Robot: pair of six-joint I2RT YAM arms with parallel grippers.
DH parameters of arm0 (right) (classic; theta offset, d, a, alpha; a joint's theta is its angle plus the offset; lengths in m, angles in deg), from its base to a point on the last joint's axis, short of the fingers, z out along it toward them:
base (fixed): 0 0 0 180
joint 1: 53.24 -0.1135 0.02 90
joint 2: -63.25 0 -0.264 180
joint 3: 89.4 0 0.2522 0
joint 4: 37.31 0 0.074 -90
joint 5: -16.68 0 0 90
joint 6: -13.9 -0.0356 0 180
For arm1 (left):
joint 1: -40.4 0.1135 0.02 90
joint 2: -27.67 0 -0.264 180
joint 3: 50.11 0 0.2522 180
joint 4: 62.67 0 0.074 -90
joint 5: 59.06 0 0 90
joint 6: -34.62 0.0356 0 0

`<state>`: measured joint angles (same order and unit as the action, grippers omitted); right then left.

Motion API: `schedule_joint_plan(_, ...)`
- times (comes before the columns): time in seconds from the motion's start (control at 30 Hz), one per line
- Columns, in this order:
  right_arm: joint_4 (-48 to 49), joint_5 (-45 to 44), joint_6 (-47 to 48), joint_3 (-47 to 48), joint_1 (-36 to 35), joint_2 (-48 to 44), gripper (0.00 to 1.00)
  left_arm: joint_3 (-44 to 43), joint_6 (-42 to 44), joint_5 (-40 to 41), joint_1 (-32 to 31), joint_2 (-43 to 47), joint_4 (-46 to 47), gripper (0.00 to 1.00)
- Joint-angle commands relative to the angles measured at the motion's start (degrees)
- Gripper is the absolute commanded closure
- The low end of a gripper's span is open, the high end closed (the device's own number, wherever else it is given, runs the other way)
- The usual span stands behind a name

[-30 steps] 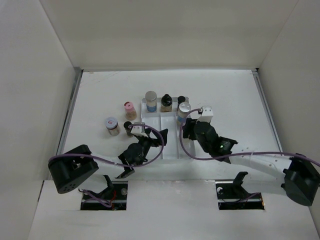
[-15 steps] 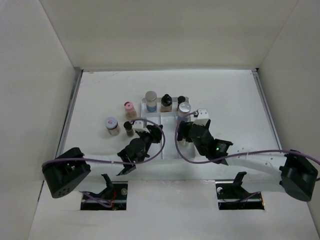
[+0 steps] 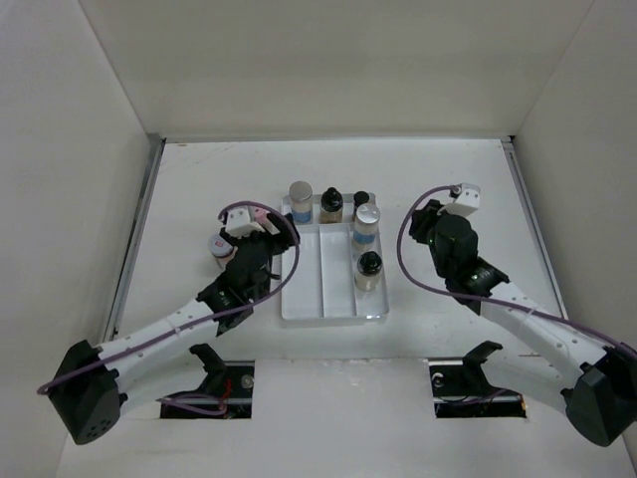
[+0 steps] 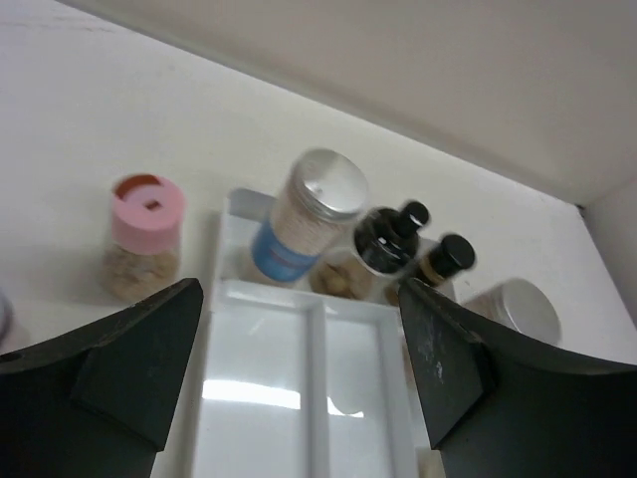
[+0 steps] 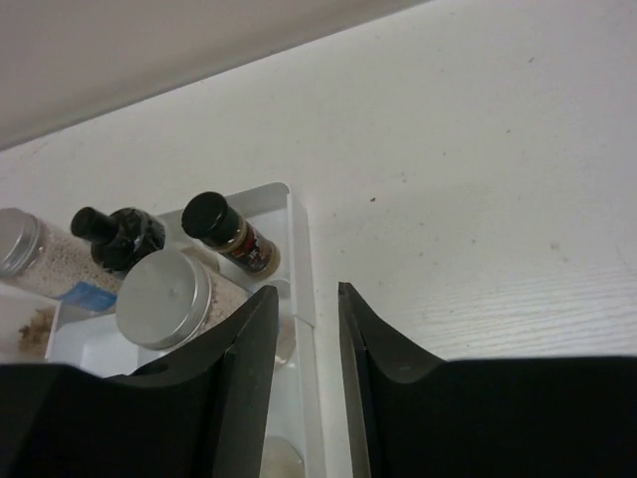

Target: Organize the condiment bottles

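The condiment bottles stand mostly along the far end of the white tray. They are a silver-capped blue-label bottle, a black-topped bottle, a small black-capped one and a silver-lidded jar. A black-capped bottle stands upright in the tray's right compartment. Left of the tray are a pink-capped bottle and a labelled jar. My left gripper hovers open and empty beside the pink-capped bottle. My right gripper sits right of the tray, jaws nearly together, holding nothing.
White walls enclose the table on three sides. The tray's rim lies just left of my right fingers. My left arm crosses the table to the left of the tray.
A black-capped bottle now stands in the tray's right compartment. My right gripper has let go, narrowed and pulled back to the right. My left arm has reached further back towards the pink-capped bottle.
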<state>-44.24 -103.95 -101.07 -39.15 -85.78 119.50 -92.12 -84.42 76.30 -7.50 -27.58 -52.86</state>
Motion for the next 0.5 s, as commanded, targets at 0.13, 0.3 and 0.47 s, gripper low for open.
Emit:
schedule_joint_plan(0.13,11.00,-0.47,-0.61,-3.87,-1.07,-1.31,0.54,-7.33,-0.67,0.96,10.57,5.06,-20.48,0.20)
schedule_joint_plan(0.3,14.52,-2.59,0.10,-5.47,-4.15,0.17,0.48,-11.65,-2.59,-3.61,17.09,2.34,-26.63,0.25)
schedule_joint_plan(0.47,14.96,-3.82,1.24,-4.76,-5.91,1.59,0.46,-9.99,-6.55,-4.23,21.39,1.90,-33.32,0.22)
